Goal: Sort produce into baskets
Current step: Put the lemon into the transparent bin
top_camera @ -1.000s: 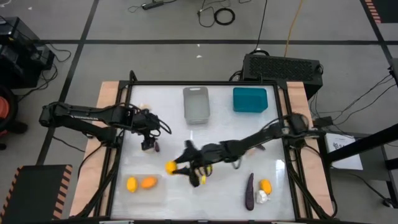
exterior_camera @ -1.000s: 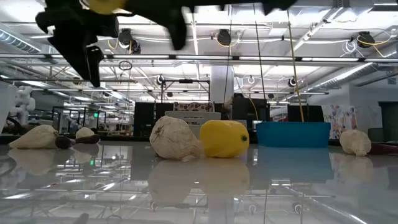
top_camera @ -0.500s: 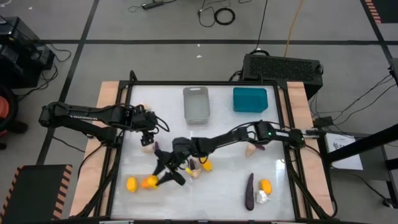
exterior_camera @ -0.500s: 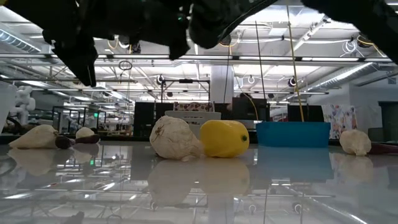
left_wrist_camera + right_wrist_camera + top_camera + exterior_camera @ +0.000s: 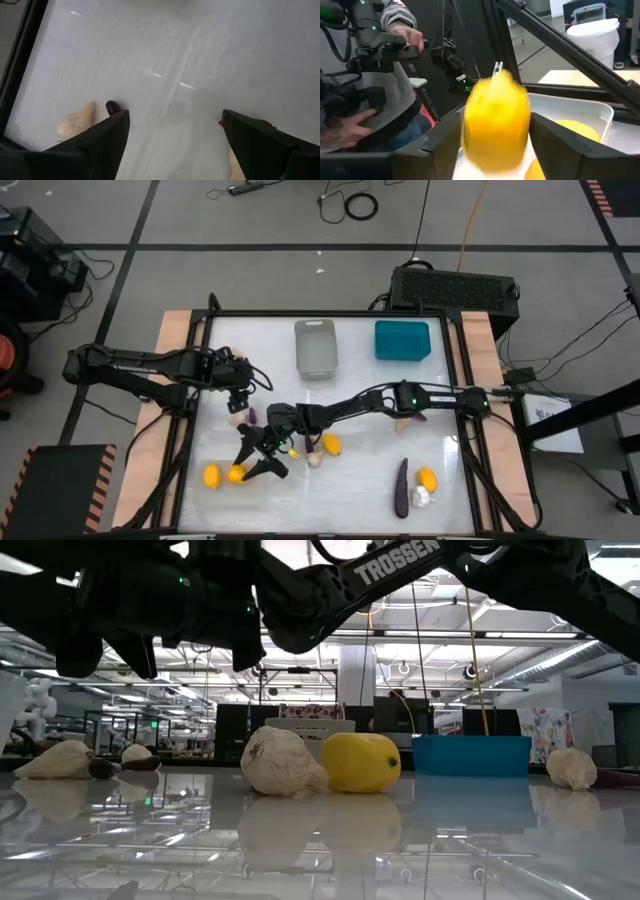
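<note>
My right gripper (image 5: 254, 454) reaches across to the table's front left, over the clear bin (image 5: 600, 107). A yellow fruit (image 5: 496, 120) sits between its spread fingers and shows blurred. The bin holds another yellow fruit (image 5: 210, 476) and an orange one (image 5: 237, 474). My left gripper (image 5: 238, 400) is open and empty above the left part of the table. A garlic bulb (image 5: 75, 120) and a tiny purple piece (image 5: 112, 106) lie below it. The grey bin (image 5: 315, 347) and the teal bin (image 5: 402, 340) stand at the far edge. My right gripper has the yellow fruit's two sides (image 5: 470, 125) between its fingers. The fruit shows blurred while the fingers (image 5: 445, 145) show sharp, so I cannot tell whether they touch it. The fruit is above the clear bin's inside.
A yellow fruit (image 5: 331, 445) and a garlic bulb (image 5: 314, 460) lie mid-table. A long eggplant (image 5: 401, 486), an orange fruit (image 5: 428, 479) and a garlic bulb (image 5: 420, 497) lie front right. A person's hands (image 5: 395, 35) hold controllers beyond the table.
My right gripper has carried the yellow fruit from mid-table toward the table's left and near edges, to above the clear bin. The fruit, sharp in the hold before, now shows blurred between the fingers.
</note>
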You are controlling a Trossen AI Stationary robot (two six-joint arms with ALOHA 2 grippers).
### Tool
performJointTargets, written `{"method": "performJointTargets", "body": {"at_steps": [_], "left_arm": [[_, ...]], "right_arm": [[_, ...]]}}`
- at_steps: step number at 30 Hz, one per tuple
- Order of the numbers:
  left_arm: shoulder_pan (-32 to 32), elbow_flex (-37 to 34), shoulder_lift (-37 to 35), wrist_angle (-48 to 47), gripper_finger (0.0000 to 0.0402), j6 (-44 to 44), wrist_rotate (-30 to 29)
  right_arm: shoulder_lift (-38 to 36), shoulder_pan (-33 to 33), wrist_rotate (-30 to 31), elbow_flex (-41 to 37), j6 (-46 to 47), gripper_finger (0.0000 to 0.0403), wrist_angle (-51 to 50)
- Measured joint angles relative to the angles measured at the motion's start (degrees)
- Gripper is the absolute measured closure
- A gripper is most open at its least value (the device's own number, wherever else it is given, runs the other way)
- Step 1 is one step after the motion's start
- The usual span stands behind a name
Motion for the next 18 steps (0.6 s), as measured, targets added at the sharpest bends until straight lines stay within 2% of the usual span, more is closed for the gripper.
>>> {"method": "performJointTargets", "body": {"at_steps": [5,9,13,18], "left_arm": [[0.00,0.00,0.00,0.05,0.0077,-0.01,-0.16],[0.00,0.00,0.00,0.03,0.0077,-0.94,-0.66],[0.00,0.00,0.00,0.10,0.0077,-1.52,-0.81],[0.01,0.00,0.02,0.78,0.0077,-1.50,-1.03]], "right_arm": [[-0.09,-0.66,-1.78,0.10,0.69,0.0136,-0.21],[-0.15,-1.46,-4.45,0.10,1.13,0.0130,-0.47],[-1.14,-2.52,-11.95,0.10,6.88,0.0139,-2.75],[-2.92,-3.13,-24.17,0.10,14.81,0.0175,-11.58]]}}
